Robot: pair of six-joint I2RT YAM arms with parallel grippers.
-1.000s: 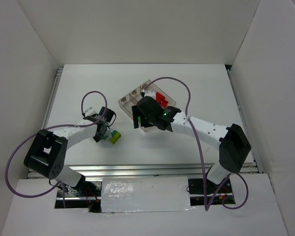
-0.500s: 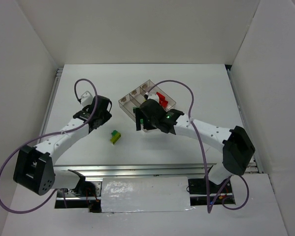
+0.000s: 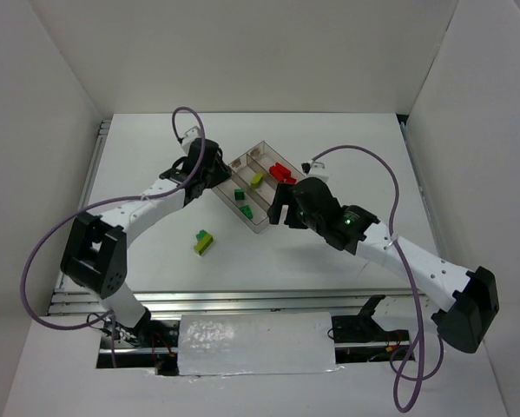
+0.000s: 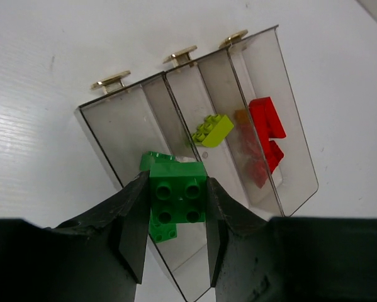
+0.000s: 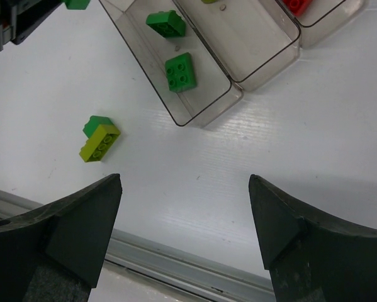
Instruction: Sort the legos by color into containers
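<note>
My left gripper (image 4: 175, 184) is shut on a dark green lego (image 4: 177, 195), held above the left compartment of the clear tray (image 4: 106, 135). In the top view the left gripper (image 3: 214, 175) is at the tray's (image 3: 261, 228) left side. Two dark green legos (image 5: 179, 71) lie in that compartment. A yellow-green lego (image 4: 212, 130) lies in the middle compartment and red legos (image 4: 265, 126) in the right one. A yellow-green lego with a green one stuck to it (image 3: 204, 241) lies on the table. My right gripper (image 5: 185, 182) hangs open over bare table, near the tray's front end.
The table's near metal rail (image 5: 175, 264) runs just below the right gripper. White walls enclose the table on three sides. The left arm's purple cable (image 3: 183, 117) loops above the tray's far left corner.
The left gripper has shut and travelled from the legos on the table up to the tray with a green lego. The right arm has drawn back to the right, uncovering the tray.
</note>
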